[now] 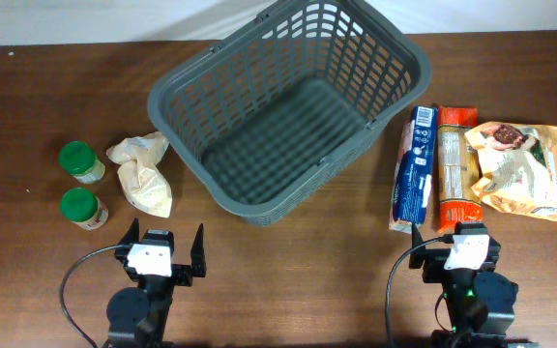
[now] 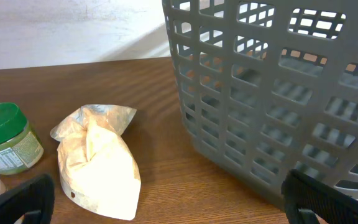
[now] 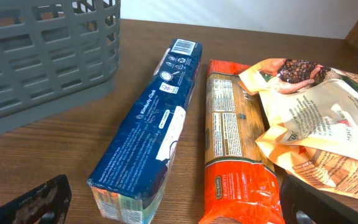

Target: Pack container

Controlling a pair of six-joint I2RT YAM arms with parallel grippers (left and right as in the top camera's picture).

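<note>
The large dark grey basket [image 1: 288, 106] stands empty at the table's centre back; its lattice wall fills the right of the left wrist view [image 2: 272, 93] and the top left of the right wrist view [image 3: 42, 56]. My left gripper [image 1: 162, 253] is open and empty at the front left, just short of a cream bag [image 1: 143, 172] [image 2: 98, 162]. My right gripper [image 1: 457, 249] is open and empty at the front right, just short of a blue box [image 1: 414, 166] [image 3: 151, 134] and an orange spaghetti pack [image 1: 454, 164] [image 3: 235, 149].
Two green-lidded jars [image 1: 82, 161] [image 1: 83, 207] stand at the far left; both show in the left wrist view [image 2: 8, 137], one only partly. A yellow-orange snack bag [image 1: 525, 169] [image 3: 316, 118] lies at the far right, overlapping the spaghetti pack.
</note>
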